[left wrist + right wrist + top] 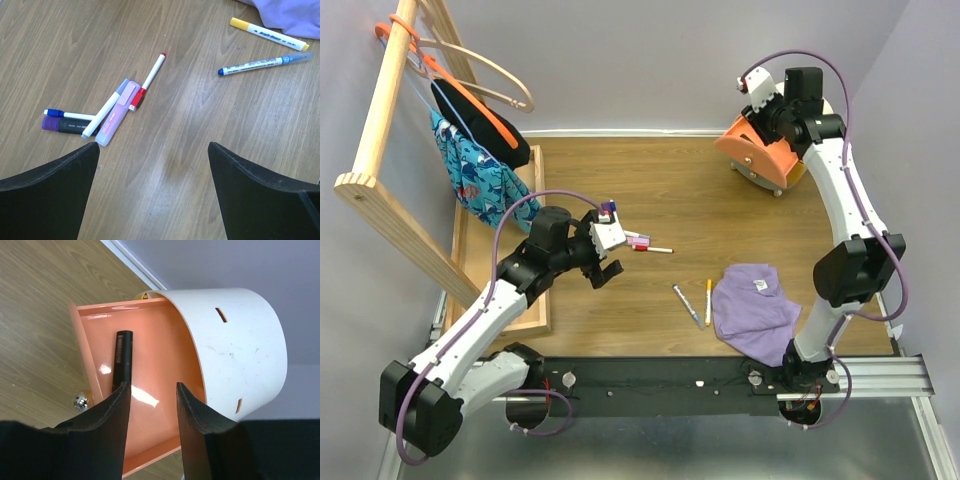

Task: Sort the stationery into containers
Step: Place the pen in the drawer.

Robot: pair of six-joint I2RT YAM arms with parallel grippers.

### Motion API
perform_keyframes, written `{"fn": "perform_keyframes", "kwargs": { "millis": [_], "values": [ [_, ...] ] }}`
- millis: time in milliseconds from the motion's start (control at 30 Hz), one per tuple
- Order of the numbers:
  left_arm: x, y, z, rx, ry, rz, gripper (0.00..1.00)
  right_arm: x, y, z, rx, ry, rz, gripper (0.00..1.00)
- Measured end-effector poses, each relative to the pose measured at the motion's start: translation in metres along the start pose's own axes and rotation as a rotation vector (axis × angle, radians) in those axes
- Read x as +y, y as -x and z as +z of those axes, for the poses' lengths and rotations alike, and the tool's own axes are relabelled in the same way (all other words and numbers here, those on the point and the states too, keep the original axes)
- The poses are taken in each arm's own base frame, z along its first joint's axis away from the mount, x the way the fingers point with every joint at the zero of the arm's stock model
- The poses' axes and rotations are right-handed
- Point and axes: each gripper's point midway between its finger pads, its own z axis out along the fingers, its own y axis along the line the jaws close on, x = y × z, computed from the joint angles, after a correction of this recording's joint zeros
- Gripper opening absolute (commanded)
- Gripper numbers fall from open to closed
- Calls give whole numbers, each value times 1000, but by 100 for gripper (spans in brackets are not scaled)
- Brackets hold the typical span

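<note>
Right pincer (152,386), parted, shows a black pen (121,360) inside the orange drawer (165,355), partly hidden from above.

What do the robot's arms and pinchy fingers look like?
The left arm and right arm are white tubes joined by chunky black blocks. A thin purple cable loops along each one. The left gripper and right gripper each have two smooth black fingers that narrow toward blunt tips.
</note>
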Motion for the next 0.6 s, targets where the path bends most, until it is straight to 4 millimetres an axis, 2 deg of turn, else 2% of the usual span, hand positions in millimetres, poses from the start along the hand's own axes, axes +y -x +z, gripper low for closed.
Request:
{"fn": "perform_keyframes", "kwargs": {
  "millis": [67, 167, 267, 367, 467, 500, 600],
  "values": [
    [0, 0, 1, 1, 0, -1, 99, 0, 4, -5, -15, -1, 13, 49],
    [1, 0, 2, 1, -1, -3, 99, 3, 12, -25, -53, 4, 33, 49],
    [3, 0, 2, 0, 7, -4, 99, 21, 16, -45, -99, 75, 13, 49],
    [8, 0, 1, 2, 32, -18, 99, 73, 3, -70, -125, 244, -66, 50],
    [20, -1, -1, 3, 90, -63, 99, 159, -3, -89, -129, 446, -126, 51],
    [23, -1, -2, 6, 109, -76, 99, 201, -9, -93, -106, 541, -115, 51],
    [36, -4, -6, 10, 172, -131, 99, 281, -38, -97, 13, 710, -23, 52]
  ]
}}
